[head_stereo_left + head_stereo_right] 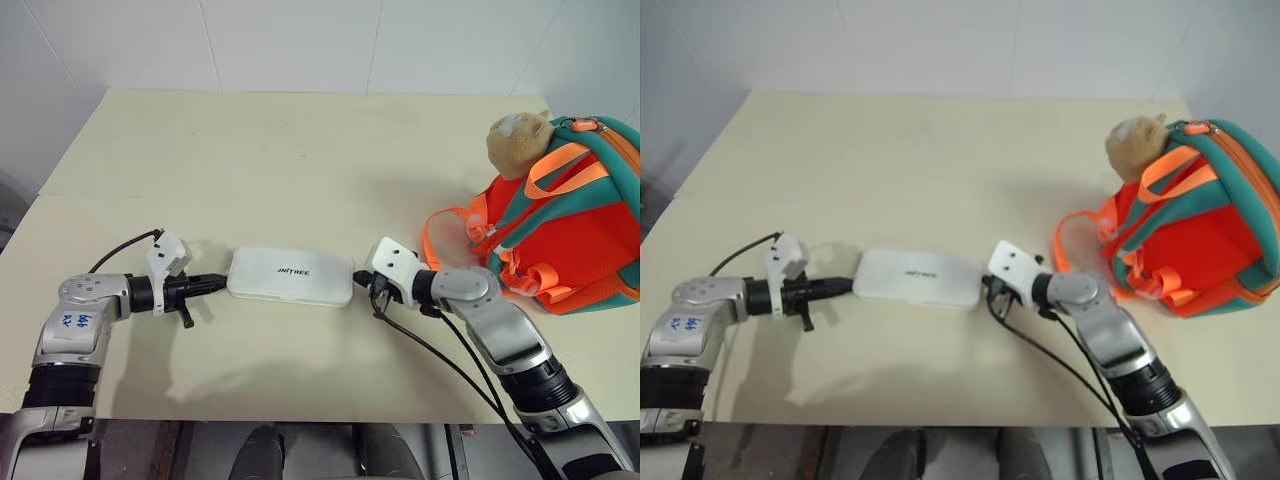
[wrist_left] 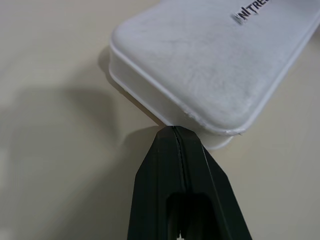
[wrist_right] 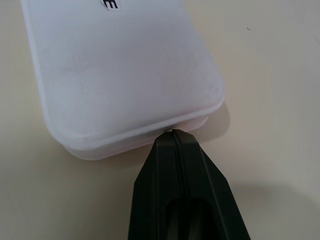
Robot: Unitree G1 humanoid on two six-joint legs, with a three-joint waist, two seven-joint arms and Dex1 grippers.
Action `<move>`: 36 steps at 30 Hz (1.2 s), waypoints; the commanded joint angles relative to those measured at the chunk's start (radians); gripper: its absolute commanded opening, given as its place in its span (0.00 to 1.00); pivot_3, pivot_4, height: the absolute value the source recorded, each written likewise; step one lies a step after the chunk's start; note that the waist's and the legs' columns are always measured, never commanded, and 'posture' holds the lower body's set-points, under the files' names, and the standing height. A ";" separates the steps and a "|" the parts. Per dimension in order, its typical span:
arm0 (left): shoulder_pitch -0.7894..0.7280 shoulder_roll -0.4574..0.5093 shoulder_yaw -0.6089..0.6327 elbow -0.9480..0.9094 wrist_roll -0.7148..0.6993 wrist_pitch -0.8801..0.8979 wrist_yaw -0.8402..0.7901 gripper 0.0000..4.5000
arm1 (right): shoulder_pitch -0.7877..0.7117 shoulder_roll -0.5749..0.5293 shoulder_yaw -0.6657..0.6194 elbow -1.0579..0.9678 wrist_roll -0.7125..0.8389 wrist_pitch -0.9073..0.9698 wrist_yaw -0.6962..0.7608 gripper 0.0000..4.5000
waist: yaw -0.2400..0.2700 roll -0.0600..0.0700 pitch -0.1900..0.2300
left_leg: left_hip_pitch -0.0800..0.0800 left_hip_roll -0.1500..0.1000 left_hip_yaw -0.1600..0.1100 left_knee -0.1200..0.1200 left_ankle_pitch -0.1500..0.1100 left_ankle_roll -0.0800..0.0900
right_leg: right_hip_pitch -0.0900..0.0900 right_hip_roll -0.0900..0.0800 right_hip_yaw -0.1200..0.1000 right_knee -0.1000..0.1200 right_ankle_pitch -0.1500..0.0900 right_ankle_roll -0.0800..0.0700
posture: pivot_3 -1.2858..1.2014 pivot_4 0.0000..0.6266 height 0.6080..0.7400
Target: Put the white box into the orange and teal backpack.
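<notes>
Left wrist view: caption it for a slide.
Shut left gripper with its tips at the short end of the white box lying flat on the beige table.

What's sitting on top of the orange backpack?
A tan plush toy sits at the top of the orange and teal backpack, beside the teal upper part and orange straps. The bag's inside cannot be seen; the fabric covers it.
</notes>
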 commanded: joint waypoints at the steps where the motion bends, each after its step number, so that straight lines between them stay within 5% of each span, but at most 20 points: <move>1: 0.052 -0.013 -0.065 -0.091 -0.032 0.047 -0.034 0.00 | 0.001 0.010 0.016 -0.077 0.041 -0.013 0.038 0.03 | 0.000 0.000 0.000 | 0.000 0.000 0.000 0.000 0.000 0.000 | 0.000 0.000 0.000 0.000 0.000 0.000 | 0.52 0.24 1.00; 12: 0.130 0.003 -0.076 -0.243 -0.074 0.145 -0.015 0.00 | 0.012 0.000 0.023 -0.075 0.042 -0.017 0.050 0.03 | 0.000 0.000 0.000 | -0.001 0.000 0.000 -0.001 0.000 0.000 | 0.000 0.000 0.000 -0.002 0.000 0.000 | 0.52 0.24 1.00; 36: 0.183 0.137 -0.038 -0.251 -0.093 0.211 0.039 0.00 | 0.016 -0.027 0.011 -0.051 0.037 -0.023 0.059 0.03 | -0.005 0.000 0.000 | 0.001 0.001 0.000 -0.001 0.000 0.000 | 0.000 0.001 0.000 -0.001 0.001 -0.001 | 0.52 0.24 1.00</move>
